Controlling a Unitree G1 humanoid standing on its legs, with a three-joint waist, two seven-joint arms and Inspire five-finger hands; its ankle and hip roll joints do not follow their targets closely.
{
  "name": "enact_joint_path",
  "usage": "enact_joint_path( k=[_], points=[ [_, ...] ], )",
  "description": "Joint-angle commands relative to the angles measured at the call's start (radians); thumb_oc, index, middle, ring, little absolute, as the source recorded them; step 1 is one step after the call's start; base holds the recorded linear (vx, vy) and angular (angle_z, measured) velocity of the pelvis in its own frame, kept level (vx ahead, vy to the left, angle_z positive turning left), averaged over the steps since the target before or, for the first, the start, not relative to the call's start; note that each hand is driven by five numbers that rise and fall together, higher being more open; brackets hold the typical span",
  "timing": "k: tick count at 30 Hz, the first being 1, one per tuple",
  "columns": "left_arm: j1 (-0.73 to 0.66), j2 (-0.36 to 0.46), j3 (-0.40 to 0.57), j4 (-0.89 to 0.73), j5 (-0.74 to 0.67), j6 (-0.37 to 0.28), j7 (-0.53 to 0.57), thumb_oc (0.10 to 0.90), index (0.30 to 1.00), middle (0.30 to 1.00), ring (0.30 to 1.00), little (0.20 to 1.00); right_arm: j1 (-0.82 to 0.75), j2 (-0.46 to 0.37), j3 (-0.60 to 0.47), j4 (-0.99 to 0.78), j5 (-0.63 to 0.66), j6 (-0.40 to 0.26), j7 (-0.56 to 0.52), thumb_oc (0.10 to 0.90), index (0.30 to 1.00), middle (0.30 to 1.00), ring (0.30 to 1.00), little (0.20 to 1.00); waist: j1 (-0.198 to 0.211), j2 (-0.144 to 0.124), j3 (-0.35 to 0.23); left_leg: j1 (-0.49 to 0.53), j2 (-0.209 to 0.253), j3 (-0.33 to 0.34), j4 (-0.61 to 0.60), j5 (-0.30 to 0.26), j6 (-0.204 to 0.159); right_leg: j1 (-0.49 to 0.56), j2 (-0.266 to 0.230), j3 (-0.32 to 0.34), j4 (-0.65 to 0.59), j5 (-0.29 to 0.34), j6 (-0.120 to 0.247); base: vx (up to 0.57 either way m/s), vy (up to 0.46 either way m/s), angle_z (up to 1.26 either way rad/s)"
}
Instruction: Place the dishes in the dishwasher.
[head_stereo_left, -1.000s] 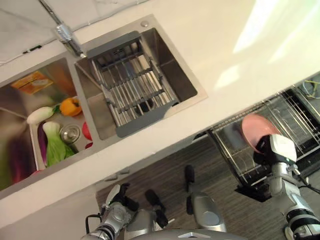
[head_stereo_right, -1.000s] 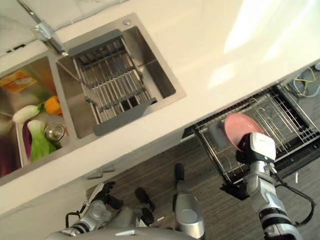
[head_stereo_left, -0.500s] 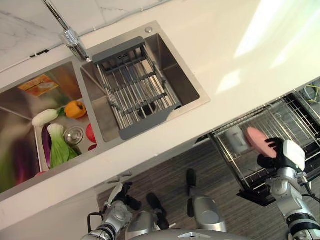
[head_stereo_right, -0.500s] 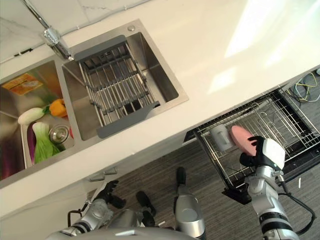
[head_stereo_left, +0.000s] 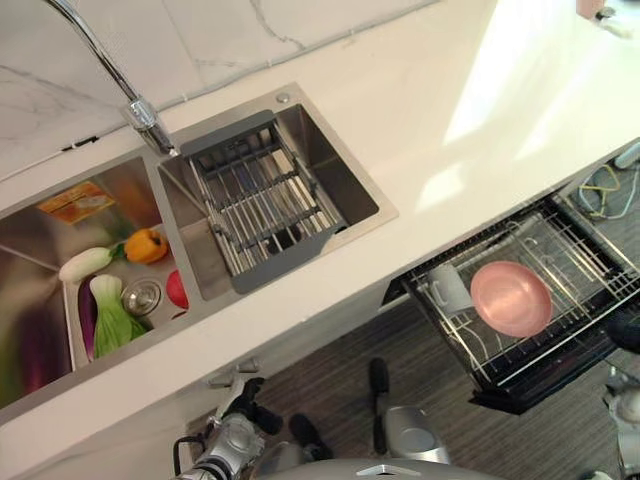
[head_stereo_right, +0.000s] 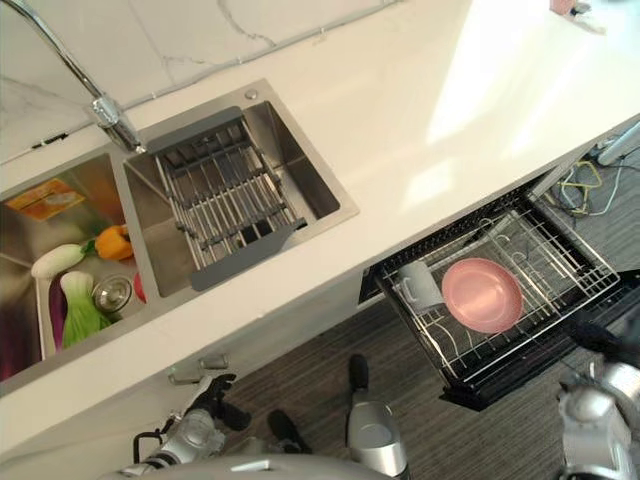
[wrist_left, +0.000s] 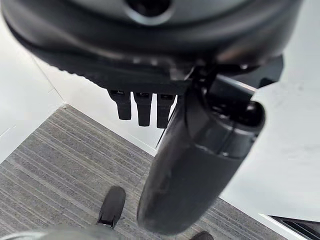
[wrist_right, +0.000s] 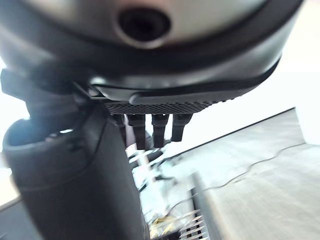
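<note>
The pink plate (head_stereo_right: 482, 295) lies flat in the pulled-out dishwasher rack (head_stereo_right: 560, 262), touching a white cup (head_stereo_right: 419, 284) that sits on the side of it away from the right robot hand (head_stereo_right: 600, 340). That robot hand shows at the frame's edge, near the rack's front corner and clear of the plate; in its own wrist view its fingers (wrist_right: 152, 129) hang straight and relaxed beside the thumb, holding nothing. The left robot hand (head_stereo_right: 208, 400) hangs low before the cabinet front under the table (head_stereo_left: 420, 130), well apart from the rack; its fingers (wrist_left: 142, 107) are likewise straight and loose, empty, above the grey striped floor (wrist_left: 55, 165). Above and beyond the left robot hand, the sink (head_stereo_left: 300, 125) carries a grey draining rack (head_stereo_left: 262, 196), and the neighbouring basin (head_stereo_left: 40, 245) holds vegetables, an orange pepper (head_stereo_left: 146, 216) among them.
</note>
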Motion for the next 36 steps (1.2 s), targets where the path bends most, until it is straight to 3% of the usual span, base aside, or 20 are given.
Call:
enact_joint_path(
  k=[1, 3, 4, 6, 12, 13, 15, 18, 20, 22, 27, 28, 29, 30, 34, 36],
  points=[
    [-0.026, 0.030, -0.005, 0.019, 0.008, -0.004, 0.008, 0.800, 0.900, 0.900, 0.900, 0.900, 0.006, -0.044, -0.060, -0.048, 0.053, -0.003, -0.089, 0.800, 0.900, 0.900, 0.900, 0.900, -0.012, -0.020, -0.011, 0.037, 0.038, -0.026, 0.021, 0.013, -0.056, 0.044, -0.052, 0.001, 0.087, -0.148, 0.120, 0.00, 0.002, 0.08],
    [-0.029, 0.030, -0.010, 0.017, 0.007, 0.002, 0.004, 0.800, 0.900, 0.900, 0.900, 0.900, 0.028, -0.016, -0.073, -0.028, 0.086, -0.005, -0.100, 0.800, 0.900, 0.900, 0.900, 0.900, -0.016, -0.010, -0.013, 0.034, 0.034, -0.035, 0.020, 0.013, -0.055, 0.046, -0.054, -0.001, 0.088, -0.153, 0.118, -0.01, 0.015, 0.06],
    [-0.035, 0.025, -0.005, 0.019, -0.006, 0.003, -0.004, 0.800, 0.900, 0.900, 0.900, 0.900, 0.036, 0.010, -0.054, -0.006, 0.109, -0.015, -0.081, 0.400, 0.300, 0.300, 0.300, 0.300, -0.019, 0.004, -0.013, 0.032, 0.029, -0.044, 0.020, 0.013, -0.054, 0.046, -0.056, -0.004, 0.092, -0.156, 0.115, 0.00, 0.000, 0.00],
    [-0.035, 0.022, -0.003, 0.018, -0.015, 0.005, -0.008, 0.800, 0.900, 0.900, 0.900, 0.900, 0.031, 0.018, -0.039, -0.012, 0.122, -0.022, -0.063, 0.400, 0.300, 0.300, 0.300, 0.300, -0.021, 0.010, -0.013, 0.031, 0.027, -0.047, 0.020, 0.014, -0.053, 0.046, -0.056, -0.005, 0.094, -0.158, 0.114, 0.00, 0.007, 0.02],
    [-0.027, 0.009, -0.050, 0.003, -0.032, -0.012, -0.033, 0.800, 0.900, 0.900, 0.900, 0.900, -0.152, -0.032, 0.133, 0.206, 0.197, -0.069, -0.005, 0.400, 0.300, 0.300, 0.300, 0.300, -0.002, 0.072, 0.001, 0.028, 0.014, -0.061, 0.019, 0.022, -0.052, 0.052, -0.070, -0.019, 0.089, -0.153, 0.111, -0.02, 0.030, 0.03],
    [-0.014, -0.006, 0.010, 0.034, -0.179, -0.002, -0.075, 0.800, 0.900, 0.900, 0.900, 0.900, -0.213, -0.044, 0.193, 0.237, 0.227, -0.087, 0.023, 0.400, 0.300, 0.300, 0.300, 0.300, 0.019, 0.093, -0.004, 0.031, 0.008, -0.072, 0.019, 0.018, -0.052, 0.065, -0.076, -0.027, 0.086, -0.158, 0.113, 0.02, 0.036, 0.09],
    [-0.008, -0.016, 0.082, 0.056, -0.314, -0.005, -0.118, 0.800, 0.900, 0.900, 0.900, 0.900, -0.311, -0.048, 0.235, 0.350, 0.316, -0.116, 0.059, 0.400, 0.300, 0.300, 0.300, 0.300, 0.035, 0.110, -0.010, 0.029, 0.005, -0.089, 0.017, 0.026, -0.052, 0.076, -0.083, -0.043, 0.080, -0.156, 0.111, 0.00, 0.003, 0.18],
    [-0.010, -0.016, 0.095, 0.061, -0.356, -0.001, -0.131, 0.800, 0.900, 0.900, 0.900, 0.900, -0.389, -0.065, 0.282, 0.435, 0.353, -0.119, 0.085, 0.400, 0.300, 0.300, 0.300, 0.300, 0.055, 0.120, -0.022, 0.029, 0.002, -0.112, 0.014, 0.027, -0.053, 0.097, -0.089, -0.063, 0.072, -0.159, 0.109, 0.02, -0.030, 0.35],
    [-0.004, -0.013, 0.076, 0.056, -0.377, -0.010, -0.161, 0.800, 0.900, 0.900, 0.900, 0.900, -0.478, -0.083, 0.336, 0.489, 0.371, -0.120, 0.119, 0.400, 0.300, 0.300, 0.300, 0.300, 0.094, 0.126, -0.044, 0.025, 0.000, -0.153, 0.013, 0.033, -0.055, 0.131, -0.100, -0.103, 0.062, -0.165, 0.106, 0.04, -0.083, 0.67],
    [0.002, -0.013, 0.073, 0.056, -0.441, -0.005, -0.203, 0.800, 0.900, 0.900, 0.900, 0.900, -0.561, -0.081, 0.343, 0.528, 0.481, -0.145, 0.134, 0.400, 0.300, 0.300, 0.300, 0.300, 0.128, 0.131, -0.061, 0.017, -0.001, -0.189, 0.012, 0.039, -0.060, 0.152, -0.109, -0.141, 0.058, -0.169, 0.105, 0.02, -0.064, 0.59],
    [-0.025, -0.014, 0.036, 0.066, -0.448, -0.012, -0.209, 0.800, 0.900, 0.900, 0.900, 0.900, -0.711, -0.100, 0.379, 0.631, 0.584, -0.173, 0.160, 0.400, 0.300, 0.300, 0.300, 0.300, 0.181, 0.121, -0.085, 0.012, 0.005, -0.249, 0.012, 0.048, -0.072, 0.216, -0.120, -0.230, 0.045, -0.180, 0.101, 0.04, -0.073, 0.61],
    [-0.027, -0.015, 0.038, 0.065, -0.462, -0.013, -0.211, 0.800, 0.900, 0.900, 0.900, 0.900, -0.723, -0.095, 0.405, 0.627, 0.571, -0.174, 0.172, 0.515, 0.472, 0.472, 0.472, 0.472, 0.192, 0.115, -0.090, 0.009, 0.006, -0.261, 0.012, 0.052, -0.074, 0.223, -0.120, -0.244, 0.041, -0.179, 0.099, 0.02, -0.061, 0.58],
    [-0.028, -0.014, 0.039, 0.065, -0.462, -0.013, -0.211, 0.800, 0.900, 0.900, 0.900, 0.900, -0.724, -0.095, 0.405, 0.627, 0.571, -0.175, 0.172, 0.706, 0.759, 0.759, 0.759, 0.759, 0.190, 0.115, -0.091, 0.005, 0.006, -0.262, 0.010, 0.057, -0.073, 0.220, -0.120, -0.246, 0.041, -0.175, 0.098, 0.01, -0.053, 0.74],
    [-0.030, -0.014, 0.045, 0.063, -0.470, -0.015, -0.208, 0.800, 0.900, 0.900, 0.900, 0.900, -0.720, -0.095, 0.423, 0.617, 0.545, -0.174, 0.180, 0.800, 0.900, 0.900, 0.900, 0.900, 0.201, 0.110, -0.094, 0.000, 0.007, -0.267, 0.010, 0.061, -0.074, 0.219, -0.120, -0.255, 0.042, -0.174, 0.096, 0.01, -0.064, 0.72],
    [-0.027, -0.007, 0.066, 0.082, -0.446, -0.019, -0.217, 0.800, 0.900, 0.900, 0.900, 0.900, -0.595, -0.031, 0.435, 0.606, 0.475, -0.175, 0.217, 0.800, 0.900, 0.900, 0.900, 0.900, 0.221, 0.066, -0.109, -0.026, 0.016, -0.332, 0.010, 0.070, -0.083, 0.240, -0.117, -0.322, 0.045, -0.185, 0.085, 0.03, -0.106, 0.52],
    [-0.022, -0.008, 0.073, 0.089, -0.440, -0.019, -0.217, 0.800, 0.900, 0.900, 0.900, 0.900, -0.560, -0.005, 0.431, 0.629, 0.474, -0.176, 0.229, 0.800, 0.900, 0.900, 0.900, 0.900, 0.221, 0.056, -0.116, -0.036, 0.016, -0.340, 0.010, 0.073, -0.082, 0.237, -0.115, -0.332, 0.044, -0.183, 0.084, 0.03, -0.053, 0.73]
  ],
)
